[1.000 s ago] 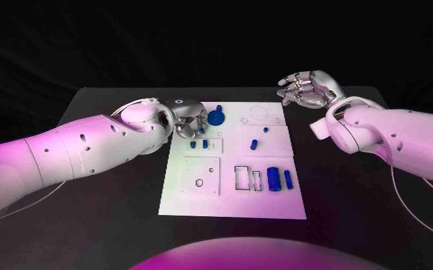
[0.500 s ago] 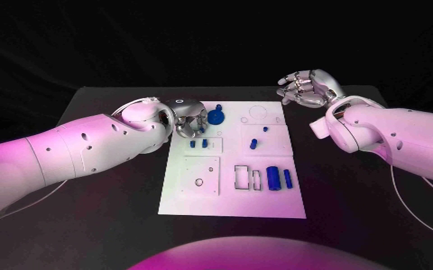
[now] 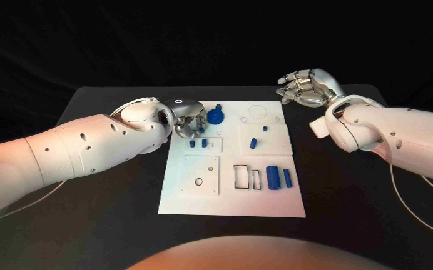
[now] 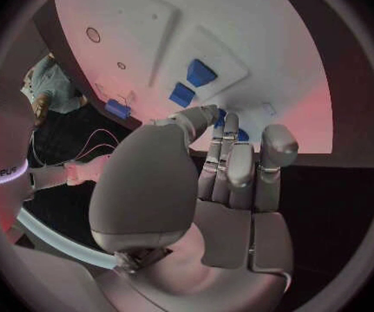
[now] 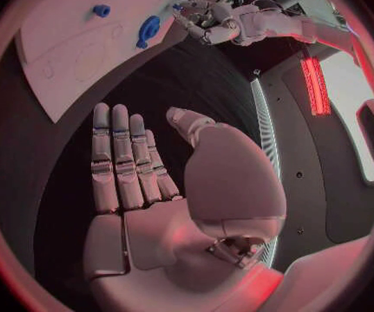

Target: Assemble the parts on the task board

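The white task board [image 3: 233, 189] lies in the middle of the black table. My left hand [image 3: 188, 123] hovers at the board's far left corner, its fingers [image 4: 239, 163] held side by side with a small blue peg between them and the thumb, close beside a round blue part [image 3: 216, 115]; whether they touch it I cannot tell. Two small blue blocks [image 3: 198, 144] sit in a recess just nearer me. Two blue cylinders [image 3: 279, 178] lie at the board's right side, and a small blue peg [image 3: 253, 143] sits mid-board. My right hand [image 3: 306, 89] floats off the board's far right corner, fingers side by side and slightly curled [image 5: 121, 163].
Rectangular cut-outs [image 3: 245, 178] and a square plate with holes [image 3: 200, 176] occupy the board's near half. Bare black table [image 3: 108, 207] surrounds the board on every side. My thick left forearm [image 3: 81, 148] crosses the table's left part.
The left hand has stayed still beside the round blue part. The right hand has stayed still.
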`<action>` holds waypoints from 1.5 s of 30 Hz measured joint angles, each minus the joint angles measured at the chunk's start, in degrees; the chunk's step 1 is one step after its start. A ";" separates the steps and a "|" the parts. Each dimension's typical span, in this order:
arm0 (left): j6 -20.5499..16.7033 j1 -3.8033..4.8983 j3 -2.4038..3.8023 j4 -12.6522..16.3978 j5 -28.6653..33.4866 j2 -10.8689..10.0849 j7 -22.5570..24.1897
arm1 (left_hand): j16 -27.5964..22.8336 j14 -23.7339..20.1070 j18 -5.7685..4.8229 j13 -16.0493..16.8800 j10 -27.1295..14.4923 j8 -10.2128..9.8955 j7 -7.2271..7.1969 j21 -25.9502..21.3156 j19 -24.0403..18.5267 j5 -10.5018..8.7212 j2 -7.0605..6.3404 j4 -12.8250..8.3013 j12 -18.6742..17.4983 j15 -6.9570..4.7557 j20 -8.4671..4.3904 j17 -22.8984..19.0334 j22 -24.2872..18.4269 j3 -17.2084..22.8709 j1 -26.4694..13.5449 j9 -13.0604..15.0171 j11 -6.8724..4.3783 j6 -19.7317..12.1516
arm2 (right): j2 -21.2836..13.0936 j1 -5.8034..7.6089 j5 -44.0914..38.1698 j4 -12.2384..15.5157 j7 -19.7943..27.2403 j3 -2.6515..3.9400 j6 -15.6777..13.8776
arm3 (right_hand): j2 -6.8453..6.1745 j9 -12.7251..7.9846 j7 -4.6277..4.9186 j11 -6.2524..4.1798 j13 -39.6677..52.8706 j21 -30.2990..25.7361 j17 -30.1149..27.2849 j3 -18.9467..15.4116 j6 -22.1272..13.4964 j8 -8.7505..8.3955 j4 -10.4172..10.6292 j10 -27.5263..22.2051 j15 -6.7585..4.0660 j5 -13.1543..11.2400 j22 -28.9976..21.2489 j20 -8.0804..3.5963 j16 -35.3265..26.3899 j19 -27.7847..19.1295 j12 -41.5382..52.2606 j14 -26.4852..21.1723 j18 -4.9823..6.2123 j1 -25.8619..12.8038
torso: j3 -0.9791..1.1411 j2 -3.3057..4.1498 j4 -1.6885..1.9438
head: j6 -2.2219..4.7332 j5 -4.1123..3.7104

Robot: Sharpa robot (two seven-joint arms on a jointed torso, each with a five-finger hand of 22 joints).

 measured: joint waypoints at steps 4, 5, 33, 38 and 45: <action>0.04 -0.07 -0.04 -0.01 -0.01 -0.05 0.00 | 0.00 -0.31 0.01 -0.21 -0.52 -1.67 0.29 -0.45 -0.20 0.00 -0.47 -0.01 -1.30 0.31 0.20 -0.62 -0.38 0.01 -0.48 -0.69 0.51 -2.20 | -0.02 0.00 0.00 -0.01 0.01 0.01 0.00 | 0.00 -0.07 0.00 0.00 -0.14 0.00 0.00 0.00 0.00 0.00 0.00 0.00 0.00 0.00 -0.14 0.00 0.00 0.00 0.00 0.00 0.00 0.00 | 0.01 0.00 0.00 | -0.03 0.05; 0.04 -0.07 -0.05 -0.02 -0.01 -0.05 -0.01 | 0.00 -0.31 0.00 -0.22 -0.62 -1.75 0.31 -0.45 -0.22 0.00 -0.53 -0.15 -1.49 0.31 0.18 -0.71 -0.38 0.15 -0.53 -0.76 0.62 -2.30 | -0.02 0.00 0.00 -0.01 0.01 0.01 0.00 | 0.00 -0.07 0.00 0.00 -0.14 0.00 0.00 0.00 0.00 0.00 0.00 0.00 0.00 0.00 -0.14 0.00 0.00 0.00 0.00 0.00 0.00 0.00 | 0.01 0.00 0.00 | -0.03 0.08; -0.48 -0.10 0.43 0.78 -0.03 -2.53 -0.32 | -2.33 -4.63 0.01 -1.19 -7.02 -5.98 0.72 -5.46 -4.14 0.01 -1.63 -0.14 -6.14 2.32 1.43 -8.28 -5.14 -2.23 -2.24 -2.63 2.42 -7.20 | -0.08 -0.07 -0.14 -0.66 0.07 0.00 -0.03 | 0.00 -0.24 0.00 0.13 -0.47 -0.35 0.04 -0.06 0.00 0.00 -0.26 -0.55 0.00 -0.03 -0.50 0.00 -0.47 0.00 0.00 0.00 0.00 0.00 | -0.03 -0.04 -0.03 | 0.12 0.03; -1.46 -0.04 1.81 0.26 0.99 -4.34 -0.33 | -8.04 -11.83 1.96 -1.74 -9.47 -5.98 1.77 -12.48 -9.76 0.01 0.10 -0.91 -6.34 2.60 1.60 -21.78 -12.14 -2.95 -0.11 -2.93 3.01 -6.15 | -0.13 -0.08 -1.53 -1.32 -0.22 0.00 0.25 | 0.54 -0.65 0.01 0.01 -1.50 -0.44 0.14 1.55 0.42 0.45 -2.34 -1.65 -0.01 -2.12 -0.87 -0.15 -0.57 0.56 -0.27 0.01 0.00 2.86 | -0.07 -0.10 0.00 | 0.52 -0.23; -1.85 1.26 3.24 -1.29 12.11 -8.04 0.58 | -12.84 -16.56 1.95 -1.97 -9.55 -5.98 1.96 -17.17 -14.57 0.01 0.78 -2.40 -4.88 2.43 1.44 -28.08 -16.37 -1.54 1.55 -3.33 2.98 -5.51 | -0.75 -0.09 -8.74 -1.29 -2.11 0.02 2.89 | 1.58 -2.45 -0.94 -2.74 -3.77 10.82 4.81 3.74 6.93 0.45 -7.74 3.92 -4.80 -2.85 6.06 -5.10 7.25 11.44 -1.59 15.60 -0.02 6.60 | -0.07 -0.12 0.00 | 1.32 -0.86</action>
